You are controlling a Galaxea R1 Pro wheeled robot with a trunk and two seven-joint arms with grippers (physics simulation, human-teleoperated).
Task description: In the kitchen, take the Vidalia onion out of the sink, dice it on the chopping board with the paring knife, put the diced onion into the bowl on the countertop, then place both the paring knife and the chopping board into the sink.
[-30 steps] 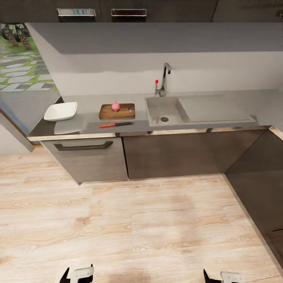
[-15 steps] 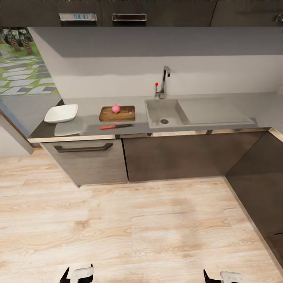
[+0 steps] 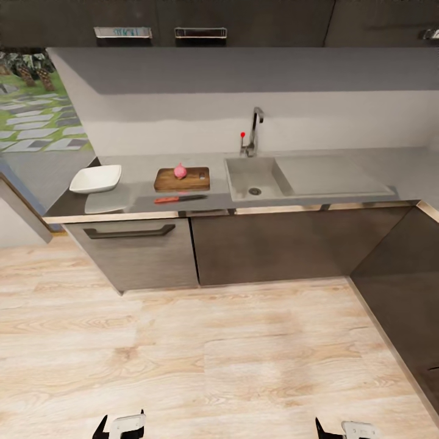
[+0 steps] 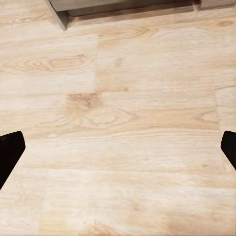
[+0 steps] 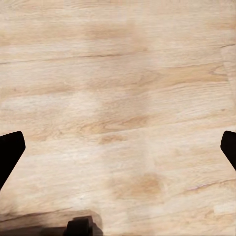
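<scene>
On the grey countertop [image 3: 141, 180] far ahead lies the brown chopping board [image 3: 196, 181] with a pink round Vidalia onion [image 3: 180, 171] resting on it. The red-handled paring knife [image 3: 178, 199] lies on the counter just in front of the board. The white square bowl [image 3: 95, 178] sits to the board's left. The sink [image 3: 242, 175] is to the board's right, its basin bare, with the tap [image 3: 253, 130] behind it. My left gripper [image 3: 122, 425] [image 4: 118, 152] and right gripper [image 3: 341, 429] [image 5: 118, 152] hang low over the wooden floor, both open and holding nothing.
Dark grey cabinets with a drawer handle [image 3: 129, 231] stand under the counter. A second cabinet run [image 3: 402, 286] comes forward along the right side. Open wooden floor [image 3: 213, 353] lies between me and the counter. A garden view [image 3: 33, 119] shows at the far left.
The whole head view has shifted, so the counter sits slightly lower in the picture. Board, onion, knife and bowl keep their places relative to each other. Both grippers are unchanged.
</scene>
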